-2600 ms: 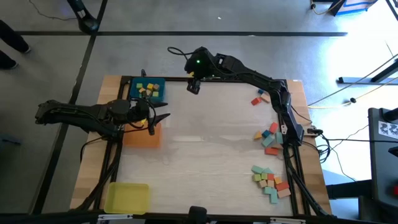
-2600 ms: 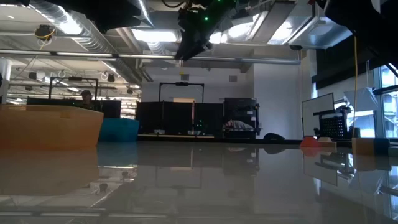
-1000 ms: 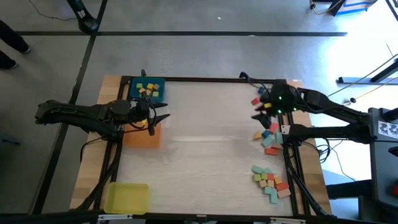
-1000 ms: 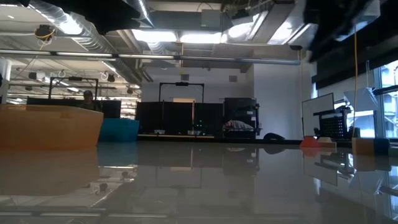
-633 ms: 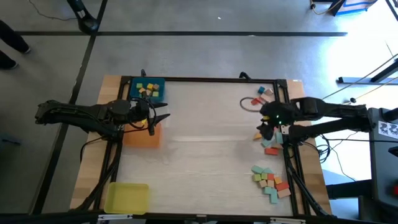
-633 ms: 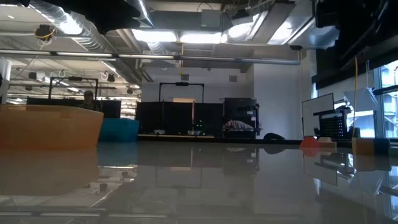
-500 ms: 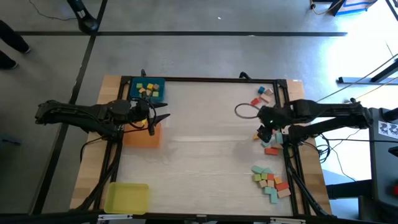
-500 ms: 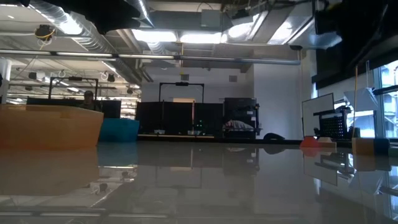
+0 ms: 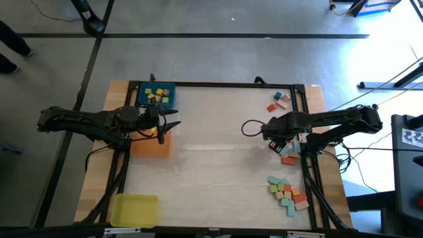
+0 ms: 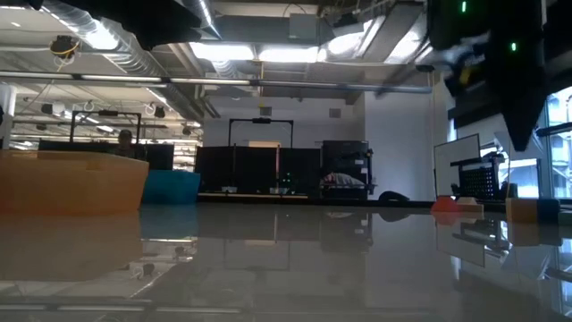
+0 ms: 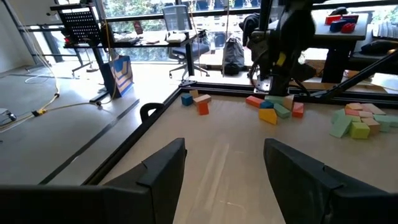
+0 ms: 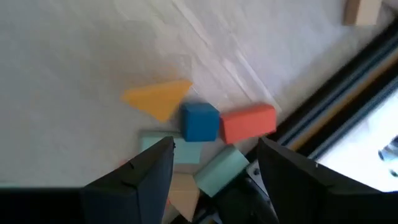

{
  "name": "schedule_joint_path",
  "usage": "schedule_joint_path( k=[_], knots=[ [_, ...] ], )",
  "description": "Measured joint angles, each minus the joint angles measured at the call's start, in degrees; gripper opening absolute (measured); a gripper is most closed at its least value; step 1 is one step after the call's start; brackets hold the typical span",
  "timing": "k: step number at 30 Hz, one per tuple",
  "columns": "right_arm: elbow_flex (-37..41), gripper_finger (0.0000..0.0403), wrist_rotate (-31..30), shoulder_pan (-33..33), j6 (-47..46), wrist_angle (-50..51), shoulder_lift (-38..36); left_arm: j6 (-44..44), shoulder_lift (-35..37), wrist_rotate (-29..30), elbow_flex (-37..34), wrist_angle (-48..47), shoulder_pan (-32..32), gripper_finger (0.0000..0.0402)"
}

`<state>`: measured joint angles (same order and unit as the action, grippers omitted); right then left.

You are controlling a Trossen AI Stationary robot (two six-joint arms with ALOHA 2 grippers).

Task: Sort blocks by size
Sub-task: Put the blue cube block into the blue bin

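Small coloured blocks lie in three groups along the table's right side: a far group [image 9: 277, 101], a middle group [image 9: 286, 151] and a near group [image 9: 286, 190]. Green, yellow and wood-coloured blocks lie in the blue tray [image 9: 157, 94]. My right gripper [image 9: 275, 135] hangs open above the middle group. Its wrist view shows its fingers [image 12: 216, 147] open over a yellow wedge [image 12: 157, 99], a blue cube [image 12: 199, 121], a red block [image 12: 248, 123] and teal blocks [image 12: 219, 169]. It touches none of them. My left gripper [image 9: 170, 125] is open and empty over the orange tray [image 9: 151, 145]; its open fingers also show in the left wrist view [image 11: 224, 165].
A yellow tray [image 9: 135, 210] stands at the near left corner. A black frame rail [image 9: 225, 84] runs along the table's far edge and a post [image 9: 305, 142] stands beside the middle group. A looped cable [image 9: 251, 127] hangs by my right arm.
My right gripper has come from near the middle of the far edge toward the table's near edge and well toward the right, and it now hangs over the middle group. It stays open. The blocks have not moved.
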<state>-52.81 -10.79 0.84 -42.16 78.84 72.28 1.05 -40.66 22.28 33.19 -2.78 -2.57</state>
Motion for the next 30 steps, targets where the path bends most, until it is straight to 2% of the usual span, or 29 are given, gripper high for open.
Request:
schedule_joint_path(
  k=[8, 15, 25, 30],
  knots=[
    [10.77, 0.023, 5.76, -7.22, 1.68, -8.07, -0.69, 0.52, 0.0, 0.02, 0.0, -0.13, 0.0, 0.0205],
    [15.51, 0.023, 5.93, -11.2, 3.47, -14.25, -0.67, 0.51, 0.0, 0.02, 0.0, -0.05, 0.0, 0.0205],
    [20.46, 0.0228, 8.91, -11.84, 4.83, -20.4, -0.52, 0.49, 0.0, 0.02, 0.0, -0.03, 0.0, 0.0205],
    [20.71, 0.0193, 8.29, -11.84, 4.68, -20.28, -0.52, 0.49, 0.0, 0.01, 0.0, 0.02, 0.0, 0.0205]
  ],
)
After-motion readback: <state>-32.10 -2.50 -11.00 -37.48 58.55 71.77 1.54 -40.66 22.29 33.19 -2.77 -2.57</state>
